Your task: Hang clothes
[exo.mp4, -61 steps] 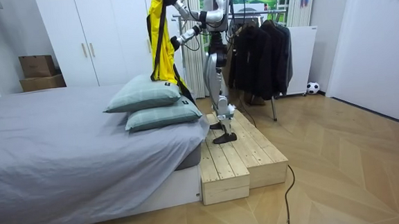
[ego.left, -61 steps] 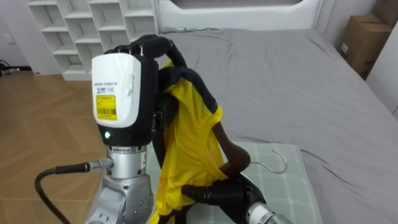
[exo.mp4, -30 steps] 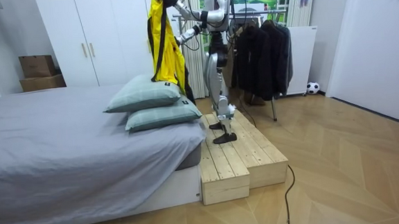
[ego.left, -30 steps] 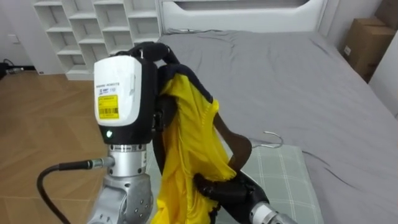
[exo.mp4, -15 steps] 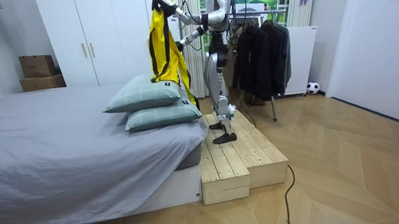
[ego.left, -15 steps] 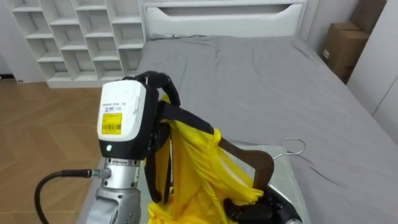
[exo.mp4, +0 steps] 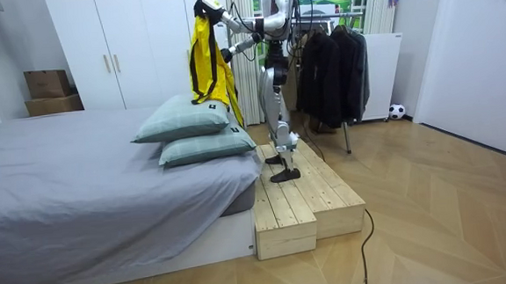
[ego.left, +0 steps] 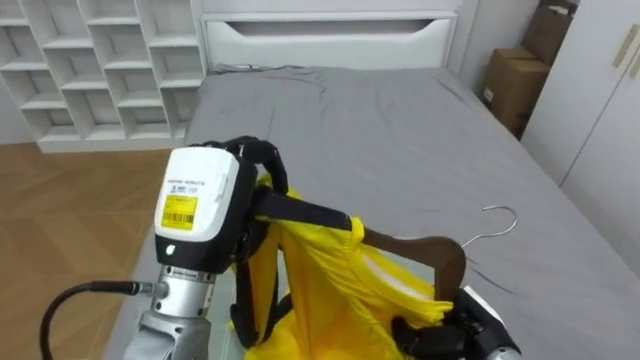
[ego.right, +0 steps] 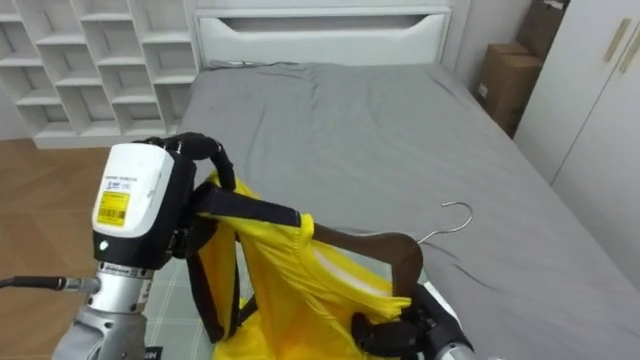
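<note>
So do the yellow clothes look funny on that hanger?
Yes. The yellow garment is bunched over the tilted wooden hanger, not hanging straight. The left hand grips its dark trim; the right hand is beneath.

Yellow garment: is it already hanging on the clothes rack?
No, the left hand holds the yellow garment up over the pillows, apart from the clothes rack.

Garment (ego.left: 318, 288): was yellow, black-trimmed
Hanger (ego.left: 440, 256): was dark brown, silver hook
Bedcover (ego.left: 380, 130): was plain grey
Pillows (exo.mp4: 190, 121): were pale green check
</note>
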Robot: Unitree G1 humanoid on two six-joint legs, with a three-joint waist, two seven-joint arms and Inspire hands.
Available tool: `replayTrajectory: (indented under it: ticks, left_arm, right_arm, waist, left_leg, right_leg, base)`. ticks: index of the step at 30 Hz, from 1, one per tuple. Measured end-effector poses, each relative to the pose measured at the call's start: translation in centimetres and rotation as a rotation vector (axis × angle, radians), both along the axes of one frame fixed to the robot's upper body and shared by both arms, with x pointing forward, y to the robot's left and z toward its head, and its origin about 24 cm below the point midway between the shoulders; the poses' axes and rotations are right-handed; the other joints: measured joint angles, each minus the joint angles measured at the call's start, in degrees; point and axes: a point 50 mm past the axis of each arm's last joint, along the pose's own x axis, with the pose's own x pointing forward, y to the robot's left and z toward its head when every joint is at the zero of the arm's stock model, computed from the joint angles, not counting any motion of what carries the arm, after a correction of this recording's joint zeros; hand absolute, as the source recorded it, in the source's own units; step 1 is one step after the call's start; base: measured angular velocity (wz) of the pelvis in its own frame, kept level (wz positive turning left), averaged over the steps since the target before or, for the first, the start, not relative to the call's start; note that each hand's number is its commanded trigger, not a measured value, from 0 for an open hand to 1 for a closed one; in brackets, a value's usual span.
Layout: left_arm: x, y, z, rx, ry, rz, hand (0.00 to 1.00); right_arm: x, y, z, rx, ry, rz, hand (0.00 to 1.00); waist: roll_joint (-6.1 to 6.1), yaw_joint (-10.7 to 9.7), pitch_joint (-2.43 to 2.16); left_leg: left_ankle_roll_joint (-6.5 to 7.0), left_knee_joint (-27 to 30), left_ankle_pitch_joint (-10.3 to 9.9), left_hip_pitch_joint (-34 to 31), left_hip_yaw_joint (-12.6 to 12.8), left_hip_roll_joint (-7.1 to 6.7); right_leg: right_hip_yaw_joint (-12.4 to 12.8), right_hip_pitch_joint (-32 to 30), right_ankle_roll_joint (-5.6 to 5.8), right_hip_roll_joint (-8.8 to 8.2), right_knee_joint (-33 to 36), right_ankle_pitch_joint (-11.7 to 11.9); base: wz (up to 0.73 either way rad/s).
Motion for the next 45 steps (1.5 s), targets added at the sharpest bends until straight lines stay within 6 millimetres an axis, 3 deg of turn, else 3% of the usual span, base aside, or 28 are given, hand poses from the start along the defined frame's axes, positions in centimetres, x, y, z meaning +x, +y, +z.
replayTrajectory:
  ticks: [3,4,5,6,7,10,15,30,37,45]
  left_arm:
    - [-0.5,0.7,-0.7,0.001,0.035,0.017,1.0]
    - [-0.7,0.8,-0.8,0.001,0.043,0.018,0.85]
    - [-1.0,1.0,-1.1,0.001,0.055,0.021,0.62]
    - [-1.2,1.0,-1.4,0.0,0.065,0.023,0.49]
    - [-1.2,1.1,-1.5,0.001,0.068,0.023,0.0]
    - [-1.4,1.2,-1.6,0.006,0.074,0.024,0.0]
    - [-1.3,2.1,-1.9,0.014,0.101,0.053,0.0]
    - [-1.1,2.3,-4.7,0.045,0.337,0.074,0.0]
    - [-1.4,2.3,-5.8,0.059,0.446,0.076,0.0]
    - [-1.6,2.3,-6.2,0.057,0.495,0.085,0.0]
  right_arm:
    - [0.0,-0.5,0.5,-0.067,-0.032,0.014,1.0]
    - [-0.1,-0.6,0.5,-0.076,-0.033,0.015,1.0]
    - [-0.2,-0.6,0.5,-0.095,-0.032,0.022,1.0]
    - [-0.2,-0.7,0.5,-0.105,-0.031,0.025,1.0]
    - [-0.2,-0.7,0.5,-0.113,-0.031,0.028,1.0]
    - [-0.1,-0.9,0.7,-0.151,-0.043,0.034,1.0]
    - [0.1,-1.8,1.4,-0.245,-0.065,0.056,1.0]
    - [1.5,-2.8,5.4,-0.615,-0.207,0.152,1.0]
    - [1.7,-2.7,6.3,-0.719,-0.211,0.207,1.0]
    - [2.1,-3.3,8.5,-0.791,-0.249,0.249,1.0]
  waist:
    - [-0.03,-0.4,0.0]
    - [-0.06,-0.5,-0.01]
    - [-0.11,-0.7,-0.03]
    - [-0.12,-1.1,-0.02]
    - [-0.16,-1.3,-0.01]
    - [-0.37,-1.5,0.07]
    - [-2.11,-1.7,-0.07]
    - [-2.21,-1.5,-0.06]
    - [-2.43,-1.4,0.0]
    - [-4.44,-1.2,0.2]
  left_leg:
    - [-0.01,-0.4,0.0,0.3,0.7,0.19]
    - [-0.01,-0.4,0.0,0.4,0.8,0.21]
    - [-0.02,-0.4,0.0,0.4,0.9,0.27]
    - [-0.02,-0.4,0.0,0.4,1.0,0.3]
    - [-0.02,-0.4,0.0,0.3,1.0,0.3]
    - [-0.03,-0.5,0.0,0.2,1.3,0.33]
    - [-0.03,-0.5,0.0,0.0,1.1,0.35]
    - [-0.03,-0.9,0.0,0.5,1.6,0.32]
    - [-0.03,-1.2,0.0,0.5,2.0,0.4]
    - [-0.04,-1.3,0.0,0.6,2.8,0.43]
  right_leg:
    - [0.5,-0.1,-0.03,0.19,-0.1,0.0]
    - [0.6,0.0,-0.03,0.22,-0.1,0.0]
    - [0.7,0.0,-0.03,0.27,-0.2,0.0]
    - [0.7,-0.1,-0.03,0.3,-0.2,0.0]
    - [0.8,-0.1,-0.03,0.31,-0.2,0.0]
    - [1.0,-0.6,-0.03,0.36,-0.1,0.0]
    - [1.1,-0.8,-0.09,0.42,-0.1,0.1]
    - [1.8,-0.8,-0.04,0.42,-0.1,0.2]
    - [2.2,-1.0,-0.05,0.51,-0.1,0.3]
    - [2.6,-1.1,-0.04,0.5,-0.1,0.3]
  base:
    - [-0.11]
    - [-0.05]
    - [-0.05]
    - [-0.04]
    - [0.0]
    - [-0.07]
    - [0.0]
    - [-0.01]
    - [-0.02]
    - [-0.02]
